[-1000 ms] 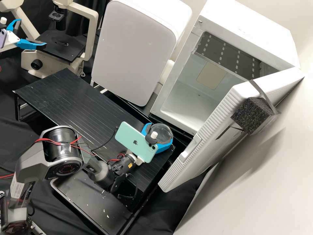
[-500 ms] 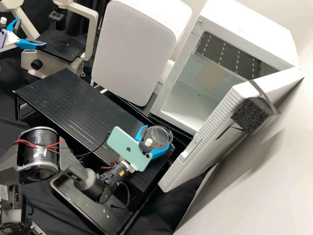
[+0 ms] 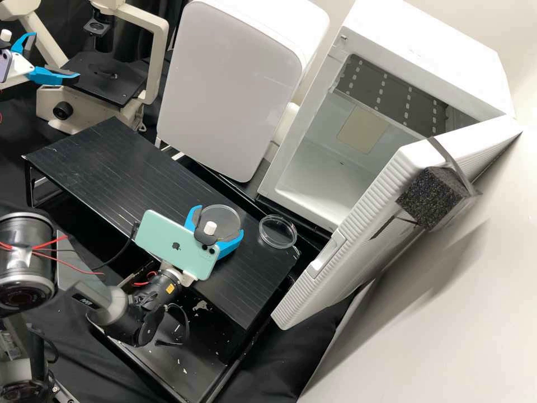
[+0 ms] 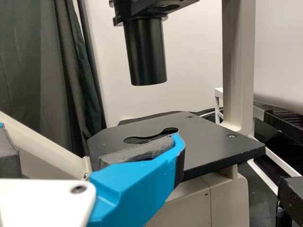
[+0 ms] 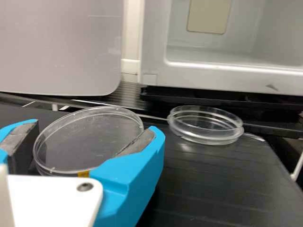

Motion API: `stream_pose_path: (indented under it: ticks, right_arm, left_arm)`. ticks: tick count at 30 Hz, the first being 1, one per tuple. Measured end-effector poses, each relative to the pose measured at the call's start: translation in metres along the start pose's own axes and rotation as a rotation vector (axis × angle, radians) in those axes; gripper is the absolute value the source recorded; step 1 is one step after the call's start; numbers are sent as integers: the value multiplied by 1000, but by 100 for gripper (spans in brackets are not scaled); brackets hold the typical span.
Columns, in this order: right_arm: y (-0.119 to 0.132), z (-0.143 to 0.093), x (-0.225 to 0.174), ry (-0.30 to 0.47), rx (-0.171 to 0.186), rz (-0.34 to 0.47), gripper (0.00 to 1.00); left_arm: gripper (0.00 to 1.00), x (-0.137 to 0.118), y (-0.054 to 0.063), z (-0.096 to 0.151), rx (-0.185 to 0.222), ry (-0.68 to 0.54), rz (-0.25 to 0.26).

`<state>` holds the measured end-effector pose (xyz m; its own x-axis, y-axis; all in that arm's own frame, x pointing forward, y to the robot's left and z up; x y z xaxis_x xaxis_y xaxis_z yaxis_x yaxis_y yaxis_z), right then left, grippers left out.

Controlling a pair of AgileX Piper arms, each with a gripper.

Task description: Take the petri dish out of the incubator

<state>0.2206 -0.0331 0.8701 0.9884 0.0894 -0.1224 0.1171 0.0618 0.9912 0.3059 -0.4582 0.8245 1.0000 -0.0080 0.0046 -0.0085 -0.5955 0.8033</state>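
While the right gripper is leaning over the black stand in the high view, the left gripper is gaping. Left wrist view: it's facing the microscope stage. Right wrist view: one petri dish piece is being clasped — another petri dish piece is resting outside the incubator.

The left tool and right tool have bright blue fingers, grey pads and white plates. The round dish by the right tool is see-through, and so is the other dish. The table is black with thin, straight lines. The incubator is white, with a tan square and a dark grey panel with rows of pale spots. Its white door has stripy ridges. The foam block is black with pale specks. The phone is minty green. The microscope is cream and black.
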Motion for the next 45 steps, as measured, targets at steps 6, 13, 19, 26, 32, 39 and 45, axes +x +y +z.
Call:
stream_pose_path:
  ticks: [6, 13, 19, 26, 32, 39, 45]
  right_arm:
    - [1, 1, 0, -3, -8, 6, 0]
    - [32, 15, 9, -45, -18, 132, 0]
    - [50, 38, 35, -64, -3, 195, 0]
    - [50, 65, 72, -65, 17, 189, 0]
    - [54, 77, 91, -55, 21, 199, 0]
    - [58, 82, 98, -52, 27, 204, 0]
    - [57, 81, 97, -52, 43, 203, 0]
  left_arm:
    - [100, 0, 0, 0, 0, 0, 0]
    - [100, 0, 0, 0, 0, 0, 0]
    - [100, 0, 0, 0, 0, 0, 0]
    - [100, 0, 0, 0, 0, 0, 0]
    - [100, 0, 0, 0, 0, 0, 0]
    - [100, 0, 0, 0, 0, 0, 0]
    - [100, 0, 0, 0, 0, 0, 0]
